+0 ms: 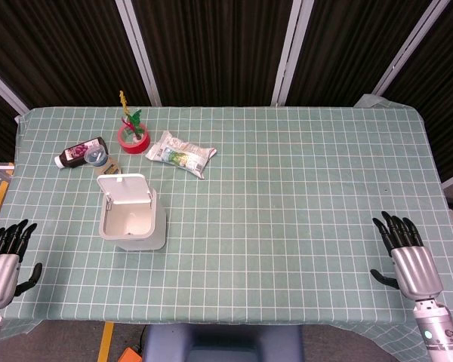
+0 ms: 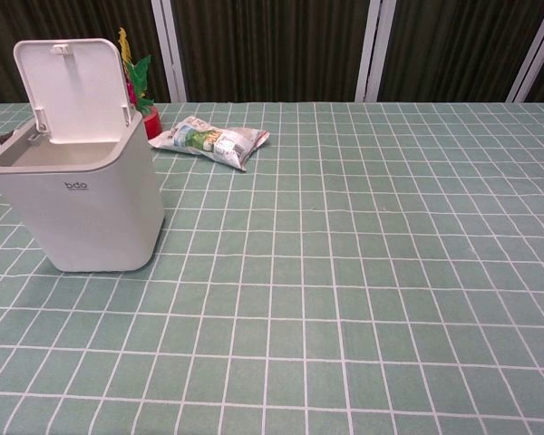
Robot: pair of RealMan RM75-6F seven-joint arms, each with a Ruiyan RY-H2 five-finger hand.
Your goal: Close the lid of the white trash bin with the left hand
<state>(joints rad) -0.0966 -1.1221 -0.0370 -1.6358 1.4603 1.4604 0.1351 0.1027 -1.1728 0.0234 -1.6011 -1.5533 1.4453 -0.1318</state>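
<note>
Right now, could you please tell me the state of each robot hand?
Left robot hand: open, holding nothing.
Right robot hand: open, holding nothing.

A smooth, matt white plastic trash bin with its lid stands on a tabletop covered in green checked cloth, near a crinkled glossy snack packet and metallic silver hands with black fingers.

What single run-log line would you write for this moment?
phase: not started | white trash bin lid: open, upright | left hand: open, away from bin | right hand: open, idle
</note>
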